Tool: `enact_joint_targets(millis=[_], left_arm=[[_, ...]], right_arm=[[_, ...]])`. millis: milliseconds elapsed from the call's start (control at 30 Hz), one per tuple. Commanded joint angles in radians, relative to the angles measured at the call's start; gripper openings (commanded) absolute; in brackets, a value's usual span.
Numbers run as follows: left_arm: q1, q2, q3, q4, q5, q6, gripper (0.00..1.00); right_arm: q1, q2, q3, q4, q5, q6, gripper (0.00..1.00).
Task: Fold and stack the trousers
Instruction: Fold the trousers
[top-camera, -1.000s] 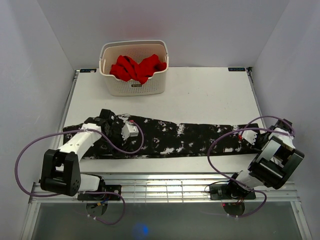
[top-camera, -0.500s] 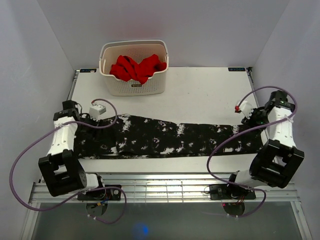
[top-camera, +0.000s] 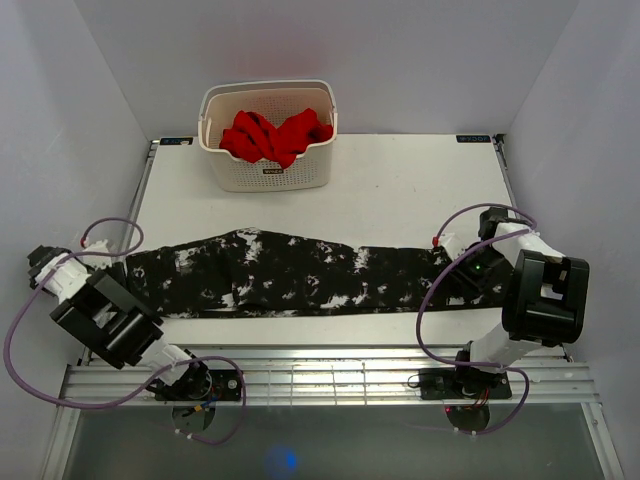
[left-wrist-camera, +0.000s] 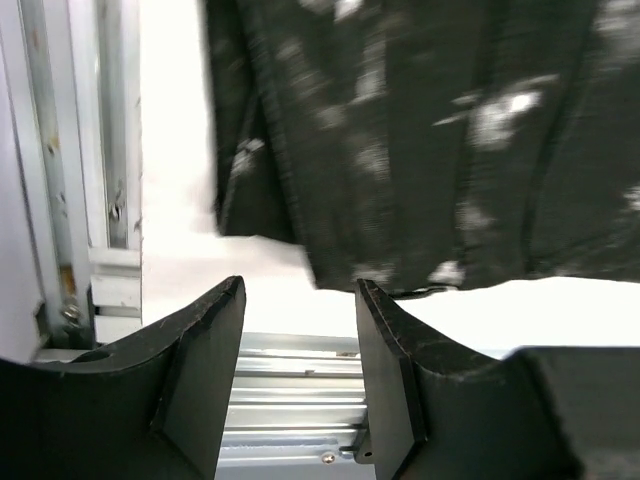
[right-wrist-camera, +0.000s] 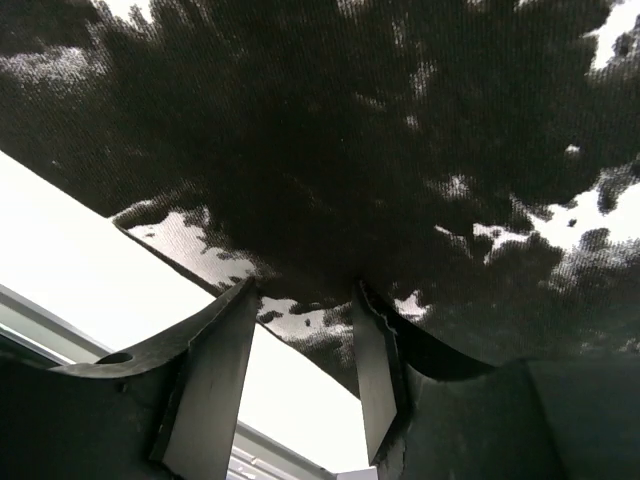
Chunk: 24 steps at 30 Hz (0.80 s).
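Far left, the left gripper (left-wrist-camera: 300, 292) hangs with its curved black fingers spread and nothing between them, just off the end of the trousers (top-camera: 300, 275). That speckled black weave lies in a long flat strip along the near table (top-camera: 400, 190). The right gripper (right-wrist-camera: 303, 295) straddles the hem, jaws parted. Half a second ago the left sat further in and the right higher.
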Motion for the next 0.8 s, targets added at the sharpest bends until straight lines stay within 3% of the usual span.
enact_joint_targets(millis=[0,133,633,767], left_arm=[[0.078,0.065,0.034,-0.006,0.036,0.012,0.59],[0.157,0.135,0.025,-0.032,0.107,0.007,0.59],[0.165,0.181,-0.065,0.005,0.339,-0.068,0.59],[0.168,0.167,-0.058,0.015,0.357,-0.083,0.45]], right_arm=[[0.008,0.010,-0.012,0.060,0.055,0.052,0.50],[0.012,0.018,-0.020,0.069,0.081,0.059,0.52],[0.014,0.009,-0.032,0.068,0.113,0.053,0.51],[0.014,0.009,-0.041,0.080,0.155,0.047,0.50]])
